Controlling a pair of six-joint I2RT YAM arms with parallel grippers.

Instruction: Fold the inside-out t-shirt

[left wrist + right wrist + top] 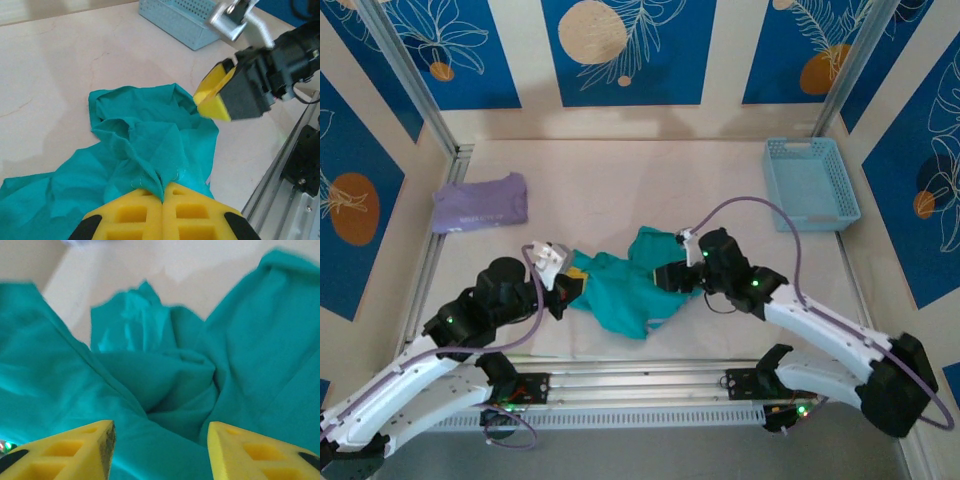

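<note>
Yellow fingers (135,215) of the left gripper (163,192) sit at the bottom edge of the left wrist view. They are pressed flat together with no gap, and a bunched ridge of the t-shirt (145,145) is pinched at their tips. From that pinch the teal cloth spreads up and to the left across the pale table (60,65), crumpled, with one flap reaching the lower left corner. In the upper right of the same view the right gripper (210,102) hangs at the t-shirt's far edge, its yellow tips pointing down and left. Whether they touch the cloth I cannot tell from there. A light blue basket (182,20) sits at the top of the frame, well apart from the t-shirt.

In the right wrist view the right gripper's two fingers stand at the bottom left and bottom right, clearly apart, with nothing clamped between them. Rumpled folds of the t-shirt lie in the gap and beyond it.

From above, the t-shirt lies in a heap near the centre of the frame, a little below the middle, between the two grippers. The left gripper is at its left end and the right gripper is over its upper right part. A folded purple shirt (480,203) lies at the left of the frame and the basket at the upper right, both well apart from the heap.
</note>
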